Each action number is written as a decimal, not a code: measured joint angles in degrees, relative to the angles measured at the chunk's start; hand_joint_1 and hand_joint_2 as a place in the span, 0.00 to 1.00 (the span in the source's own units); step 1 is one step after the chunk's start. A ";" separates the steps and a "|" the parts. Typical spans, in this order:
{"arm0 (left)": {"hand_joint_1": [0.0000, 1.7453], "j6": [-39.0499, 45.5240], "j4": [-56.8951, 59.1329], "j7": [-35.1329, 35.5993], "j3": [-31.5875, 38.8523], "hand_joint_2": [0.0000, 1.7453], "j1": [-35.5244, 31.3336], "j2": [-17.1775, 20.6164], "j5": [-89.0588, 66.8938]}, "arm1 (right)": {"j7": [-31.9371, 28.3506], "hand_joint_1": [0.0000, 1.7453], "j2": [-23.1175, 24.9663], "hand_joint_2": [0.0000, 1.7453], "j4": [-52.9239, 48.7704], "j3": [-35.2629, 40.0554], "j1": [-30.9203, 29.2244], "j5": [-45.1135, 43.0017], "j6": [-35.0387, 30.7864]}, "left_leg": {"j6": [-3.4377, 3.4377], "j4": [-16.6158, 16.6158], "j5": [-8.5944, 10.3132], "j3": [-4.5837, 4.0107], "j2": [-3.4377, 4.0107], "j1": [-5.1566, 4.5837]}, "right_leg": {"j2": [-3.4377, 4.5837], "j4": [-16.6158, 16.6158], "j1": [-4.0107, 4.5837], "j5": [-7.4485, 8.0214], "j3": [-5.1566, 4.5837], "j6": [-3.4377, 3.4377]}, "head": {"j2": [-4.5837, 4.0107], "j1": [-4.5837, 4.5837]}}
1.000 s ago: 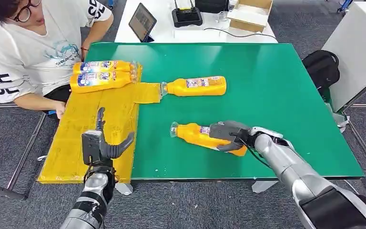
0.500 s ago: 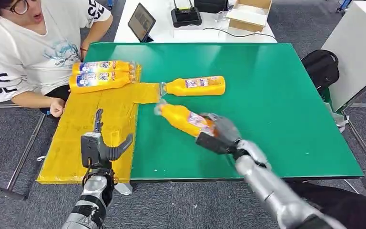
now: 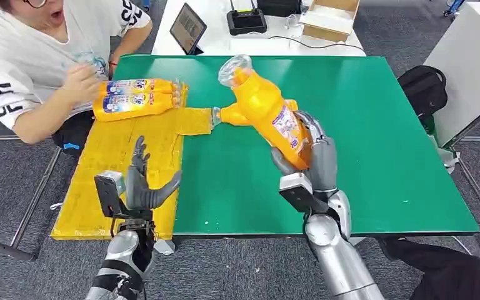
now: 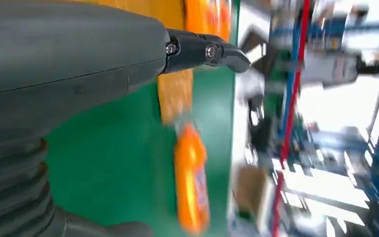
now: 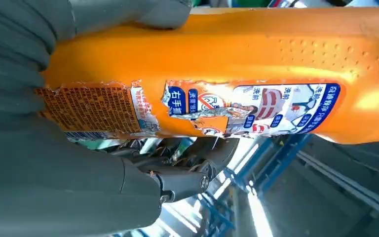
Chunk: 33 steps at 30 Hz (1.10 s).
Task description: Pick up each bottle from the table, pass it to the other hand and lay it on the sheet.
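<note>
My right hand (image 3: 315,161) grips an orange bottle (image 3: 267,107) by its lower body and holds it raised above the green table (image 3: 375,125), clear cap tilted up and to the left. Close up, the torn label of the held orange bottle (image 5: 237,74) faces the right wrist camera. A second orange bottle (image 3: 232,115) lies on the table behind it, partly hidden, and shows blurred as the lying bottle (image 4: 191,180). Two more bottles (image 3: 134,98) lie on the yellow sheet (image 3: 112,169) at its far end. My left hand (image 3: 142,186) hovers open over the sheet's near part.
A person (image 3: 31,56) sits at the table's far left corner with a hand raised near the sheet's bottles. A white desk (image 3: 225,37) with a tablet, a device and a cardboard box stands behind the table. A black bag (image 3: 422,87) lies on the floor at right.
My right hand has lifted the bottle off the table and swung it upright, higher and toward the middle. The left hand rose a little. The person's hand moved up from the sheet's edge.
</note>
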 measured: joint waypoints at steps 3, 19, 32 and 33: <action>0.00 -5.46 -2.12 2.16 -2.12 1.00 0.38 -0.02 3.93 | -1.35 1.00 0.33 1.00 -0.02 -0.28 1.45 -0.15 1.59 | 0.00 0.00 0.00 -0.01 0.00 0.01 | 0.00 0.02 0.01 0.00 0.00 0.00 | 0.00 0.02; 0.00 -19.51 -7.01 8.19 -10.29 1.00 1.58 0.24 16.60 | -7.15 1.00 3.85 1.00 4.20 0.64 5.70 0.02 7.47 | 0.00 -0.01 -0.01 -0.05 0.01 0.02 | 0.01 0.01 0.02 -0.01 -0.03 -0.01 | 0.00 0.02; 0.00 -21.17 -5.02 10.73 -13.40 1.00 2.20 0.26 18.90 | -7.58 1.00 7.98 1.00 13.01 8.35 5.58 -0.68 13.09 | 0.00 -0.01 -0.02 -0.06 0.03 0.03 | 0.01 0.01 0.02 -0.03 -0.06 -0.02 | 0.00 0.00; 0.00 -21.10 -4.50 10.73 -13.40 1.00 2.21 0.26 18.90 | -7.58 1.00 8.06 1.00 13.66 8.59 5.50 -0.94 13.33 | 0.00 -0.01 -0.01 -0.06 0.02 0.03 | 0.01 0.01 0.02 -0.03 -0.06 -0.02 | 0.00 0.02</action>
